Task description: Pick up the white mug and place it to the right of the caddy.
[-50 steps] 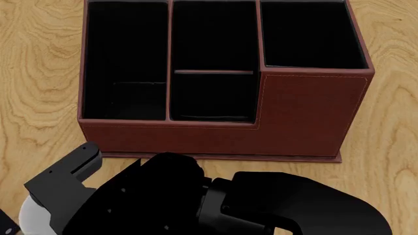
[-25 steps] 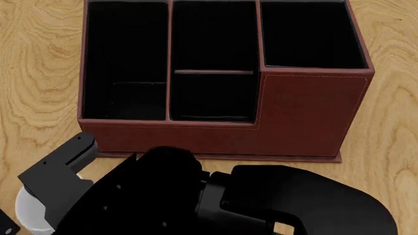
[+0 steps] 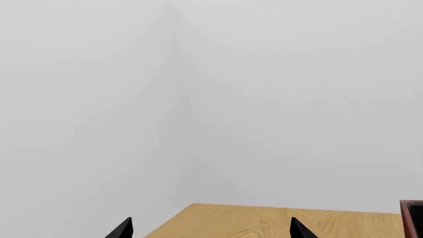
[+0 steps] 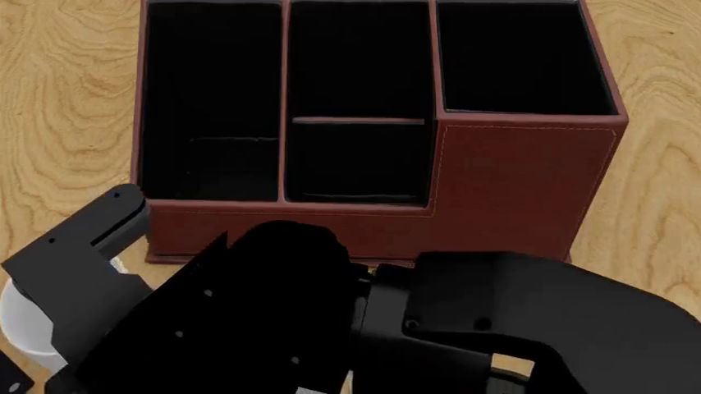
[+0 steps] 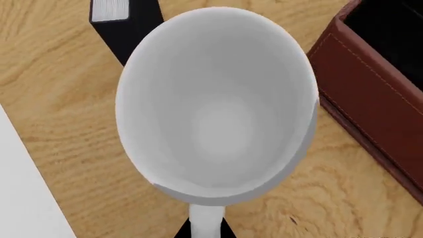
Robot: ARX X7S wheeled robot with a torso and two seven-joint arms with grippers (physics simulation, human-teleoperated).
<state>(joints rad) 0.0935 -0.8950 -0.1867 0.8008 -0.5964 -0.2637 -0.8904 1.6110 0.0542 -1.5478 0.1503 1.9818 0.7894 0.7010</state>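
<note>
The white mug (image 5: pixel 218 114) fills the right wrist view, seen from above with its inside bare. Its handle (image 5: pixel 206 220) sits between the two black fingertips of my right gripper (image 5: pixel 206 232), which is shut on it. In the head view only a sliver of the mug (image 4: pixel 22 324) shows at the lower left, beside my black right arm (image 4: pixel 274 328). The reddish-brown caddy (image 4: pixel 515 180) stands just behind the arm, its front left corner close to the mug. My left gripper (image 3: pixel 210 230) is open with nothing between its tips, pointing past the table's edge.
A small black box with a white edge (image 5: pixel 122 22) lies on the wooden table (image 5: pixel 66 99) just beyond the mug. The table's edge (image 5: pixel 29 163) runs close to the mug on the side away from the caddy. Bare wood (image 4: pixel 657 205) lies right of the caddy.
My right arm has moved up and left in the head view with the mug in it, and now overlaps the caddy's front left corner.
</note>
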